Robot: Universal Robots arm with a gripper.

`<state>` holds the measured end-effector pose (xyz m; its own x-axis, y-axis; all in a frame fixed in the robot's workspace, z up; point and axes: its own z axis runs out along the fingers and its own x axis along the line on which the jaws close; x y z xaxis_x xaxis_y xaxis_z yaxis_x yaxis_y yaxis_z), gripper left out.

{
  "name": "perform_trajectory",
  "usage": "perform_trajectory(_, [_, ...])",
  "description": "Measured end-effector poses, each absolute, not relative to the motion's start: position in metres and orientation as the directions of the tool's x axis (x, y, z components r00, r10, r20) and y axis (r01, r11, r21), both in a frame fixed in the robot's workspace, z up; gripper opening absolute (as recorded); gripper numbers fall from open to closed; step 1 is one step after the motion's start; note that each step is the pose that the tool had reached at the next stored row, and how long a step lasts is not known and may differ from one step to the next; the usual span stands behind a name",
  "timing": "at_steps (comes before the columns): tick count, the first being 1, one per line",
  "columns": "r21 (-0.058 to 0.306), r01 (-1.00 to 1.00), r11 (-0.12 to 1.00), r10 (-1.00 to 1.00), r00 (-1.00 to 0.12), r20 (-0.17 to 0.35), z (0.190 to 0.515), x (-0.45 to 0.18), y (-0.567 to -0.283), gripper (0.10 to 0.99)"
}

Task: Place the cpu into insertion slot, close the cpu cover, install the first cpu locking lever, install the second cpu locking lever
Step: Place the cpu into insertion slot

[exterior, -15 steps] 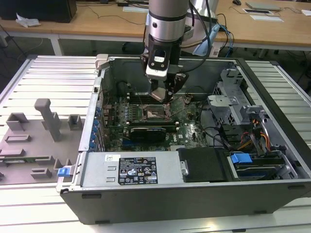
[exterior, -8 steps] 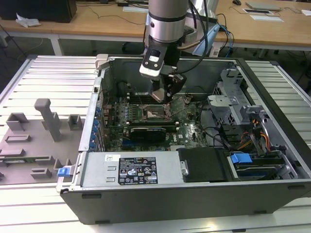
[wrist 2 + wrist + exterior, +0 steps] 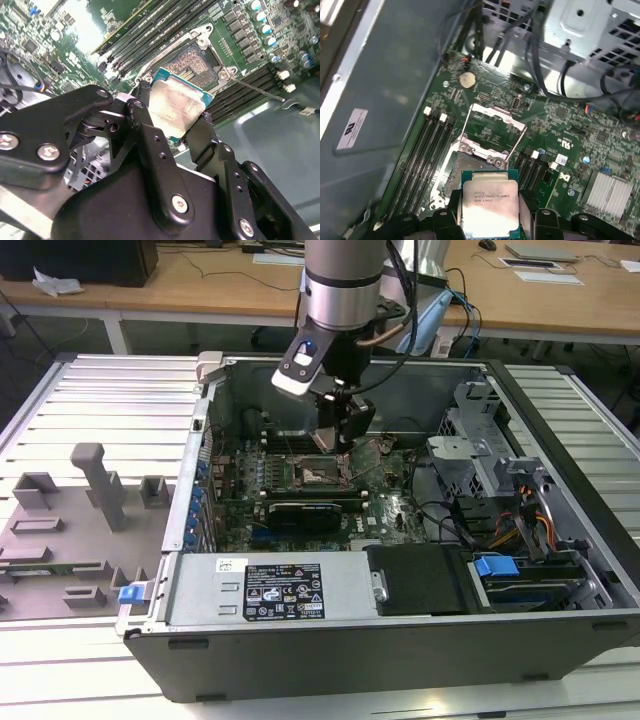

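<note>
The cpu [image 3: 490, 207], a flat silvery square, is clamped by two opposite edges in the gripper [image 3: 338, 442]. It hangs close over the insertion slot [image 3: 468, 167] and does not appear seated yet. The edge grip likely keeps its underside free to meet the contacts. The cpu cover [image 3: 495, 114] stands swung open at the slot's side, leaving the socket bare. The arm reaches straight down into the open computer case [image 3: 300, 650], wrist upright above the green motherboard [image 3: 570, 135].

Silvery-grey cpu [image 3: 490, 206], green-edged — black end effector [image 3: 174, 116].
</note>
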<state>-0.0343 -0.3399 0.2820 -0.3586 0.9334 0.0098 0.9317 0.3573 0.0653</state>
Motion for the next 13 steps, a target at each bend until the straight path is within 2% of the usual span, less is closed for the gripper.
perform_trajectory(6, [0.065, 0.968, 0.241, 0.970, -0.242, 0.009, 0.280, -0.034, -0.340, 0.541])
perform_trajectory(13, [0.065, 0.997, 0.035, 0.999, -0.035, 0.009, 0.267, -0.034, -0.340, 0.541])
